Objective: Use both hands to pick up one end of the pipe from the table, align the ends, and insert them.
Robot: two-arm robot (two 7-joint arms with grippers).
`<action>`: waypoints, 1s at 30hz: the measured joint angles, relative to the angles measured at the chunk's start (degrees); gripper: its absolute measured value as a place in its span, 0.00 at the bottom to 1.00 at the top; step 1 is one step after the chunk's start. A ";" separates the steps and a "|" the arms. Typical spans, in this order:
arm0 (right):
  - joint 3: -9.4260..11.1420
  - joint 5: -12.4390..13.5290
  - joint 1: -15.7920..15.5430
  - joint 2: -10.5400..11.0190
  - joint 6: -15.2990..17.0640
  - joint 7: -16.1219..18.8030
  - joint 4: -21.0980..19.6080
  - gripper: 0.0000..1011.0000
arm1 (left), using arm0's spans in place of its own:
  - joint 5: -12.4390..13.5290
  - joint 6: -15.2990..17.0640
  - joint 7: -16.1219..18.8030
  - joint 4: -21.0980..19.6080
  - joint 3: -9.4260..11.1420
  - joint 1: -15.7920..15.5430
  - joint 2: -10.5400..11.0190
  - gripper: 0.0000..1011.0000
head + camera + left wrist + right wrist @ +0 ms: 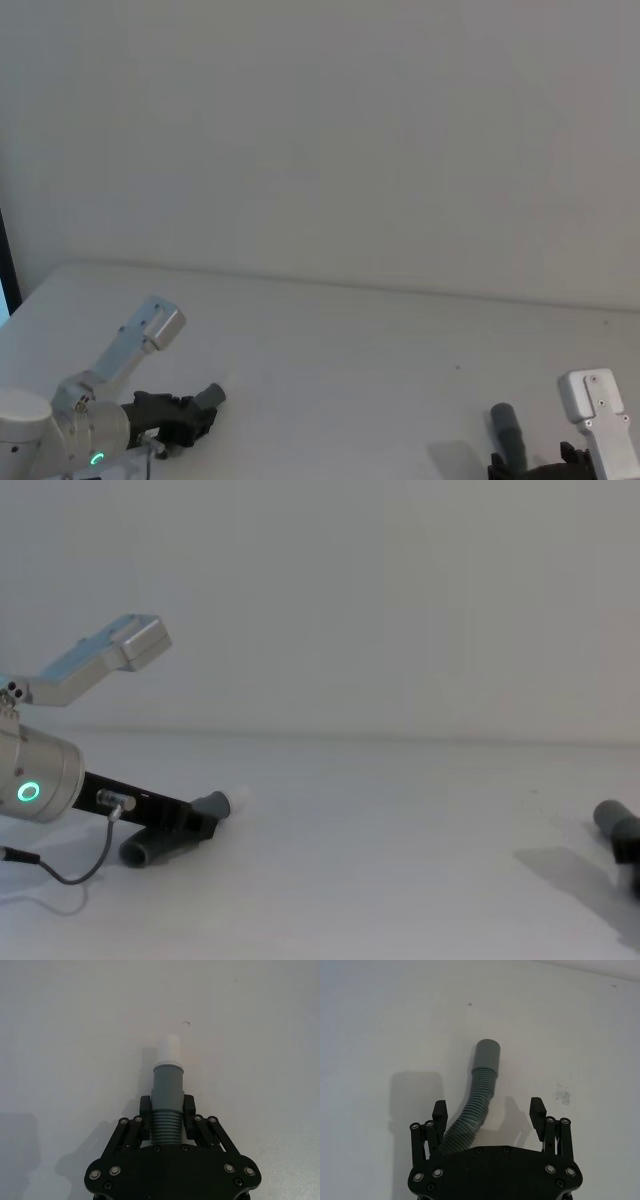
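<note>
Left gripper (167,1110) closed narrow on dark grey ribbed hose piece (165,1127), gripped right behind smooth narrow cuff (167,1085). White tube tip (171,1050) pointed out low over table (60,1035), which is plain matte white.

Right gripper (488,1110) spread wide. Second hose piece (475,1102), ribbed too, curved between fingers, run close along one finger (440,1112), not pinched. Wider socket cuff (486,1055) at its far end.

Two ends kept well apart. Thin black cable (70,872) looped under left wrist.

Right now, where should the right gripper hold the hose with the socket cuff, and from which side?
Probably the ribs behind the socket cuff, approached from the tail of the hose, straddling it: there it runs straight. The open right gripper has it near one finger.
</note>
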 joint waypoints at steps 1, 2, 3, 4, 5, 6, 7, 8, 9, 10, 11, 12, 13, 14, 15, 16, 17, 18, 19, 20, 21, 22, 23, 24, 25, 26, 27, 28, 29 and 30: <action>0.02 0.01 0.07 -0.06 0.37 0.00 -0.17 0.99 | 0.00 0.00 0.00 0.00 0.00 0.00 0.00 0.34; 0.07 0.03 0.17 -0.13 0.71 0.01 -0.40 0.99 | 0.00 0.00 0.00 0.00 0.00 0.00 0.00 0.34; 0.18 0.10 0.36 -0.26 1.58 0.02 -0.78 0.99 | 0.00 0.00 0.00 0.00 0.00 0.00 0.00 0.34; 0.20 0.12 0.42 -0.31 1.93 0.03 -0.90 0.99 | 0.00 0.00 0.00 0.00 0.00 0.00 0.00 0.34; 0.24 0.12 0.51 -0.40 2.26 0.04 -1.03 0.99 | 0.00 0.00 0.00 0.00 0.00 0.00 0.00 0.34; 0.31 0.16 0.59 -0.46 2.64 0.06 -1.20 0.99 | 0.00 0.00 0.00 0.00 0.00 0.00 0.00 0.34; 0.36 0.17 0.66 -0.51 2.81 0.07 -1.32 0.99 | 0.00 0.00 0.00 0.00 0.00 0.00 0.00 0.34; 0.44 0.21 0.79 -0.62 3.43 0.08 -1.51 0.99 | 0.00 0.00 0.00 0.00 0.00 0.00 0.00 0.34; 0.50 0.22 0.88 -0.71 3.73 0.09 -1.61 0.99 | 0.00 0.00 0.00 0.00 0.00 0.00 0.00 0.34; 0.56 0.24 0.95 -0.77 4.00 0.09 -1.67 0.99 | 0.00 0.00 0.00 0.00 0.00 0.00 0.00 0.34; 0.63 0.25 1.06 -0.90 4.48 0.09 -1.77 0.99 | 0.00 0.00 0.00 0.00 0.00 0.00 0.00 0.34; 0.67 0.26 1.12 -0.98 4.69 0.09 -1.80 0.99 | 0.00 0.00 0.00 0.00 0.00 0.00 0.00 0.34; 0.78 0.26 1.26 -1.16 5.12 0.08 -1.82 0.99 | 0.00 0.00 0.00 0.00 0.00 0.00 0.00 0.34; 0.81 0.26 1.33 -1.24 5.33 0.04 -1.81 0.99 | 0.00 0.00 0.00 0.00 0.00 0.00 0.00 0.34; 0.85 0.26 1.39 -1.34 5.61 -0.03 -1.82 0.99 | 0.00 0.00 0.00 0.00 0.00 0.00 0.00 0.34; 0.90 0.26 1.44 -1.47 5.83 -0.08 -1.82 0.99 | 0.00 0.00 0.00 0.00 0.00 0.00 0.00 0.34; 0.93 0.26 1.50 -1.57 6.05 -0.14 -1.81 0.99 | 0.00 0.00 0.00 0.00 0.00 0.00 0.00 0.34; 1.01 0.26 1.60 -1.79 6.50 -0.32 -1.74 0.99 | 0.00 0.00 0.00 0.00 0.00 0.00 0.00 0.34; 1.05 0.26 1.66 -1.94 6.68 -0.43 -1.64 0.99 | 0.00 0.00 0.00 0.00 0.00 0.00 0.00 0.34; 1.10 0.21 1.74 -2.16 6.93 -0.62 -1.43 0.99 | 0.00 0.00 0.00 0.00 0.00 0.00 0.00 0.34; 1.13 0.17 1.77 -2.27 7.08 -0.71 -1.33 0.99 | 0.00 0.00 0.00 0.00 0.00 0.00 0.00 0.34; 1.15 0.13 1.79 -2.36 7.16 -0.84 -1.23 0.99 | 0.00 0.00 0.00 0.00 0.00 0.00 0.00 0.34; 1.19 0.08 1.85 -2.48 7.23 -0.96 -1.09 0.99 | 0.00 0.00 0.00 0.00 0.00 0.00 0.00 0.34; 1.24 -0.04 1.92 -2.65 7.31 -1.14 -0.84 0.99 | 0.00 0.00 0.00 0.00 0.00 0.00 0.00 0.34; 1.26 -0.12 1.98 -2.77 7.34 -1.21 -0.65 0.99 | 0.00 0.00 0.00 0.00 0.00 0.00 0.00 0.34; 1.29 -0.28 2.09 -2.97 7.35 -1.42 -0.35 0.99 | 0.00 0.00 0.00 0.00 0.00 0.00 0.00 0.34; 1.30 -0.34 2.14 -3.05 7.34 -1.47 -0.20 0.99 | 0.00 0.00 0.00 0.00 0.00 0.00 0.00 0.34; 1.32 -0.41 2.21 -3.15 7.31 -1.52 -0.01 0.99 | 0.00 0.00 0.00 0.00 0.00 0.00 0.00 0.34; 1.32 -0.47 2.25 -3.19 7.27 -1.56 0.09 0.99 | 0.00 0.00 0.00 0.00 0.00 0.00 0.00 0.34; 1.34 -0.54 2.32 -3.28 7.20 -1.59 0.27 0.99 | 0.00 0.00 0.00 0.00 0.00 0.00 0.00 0.34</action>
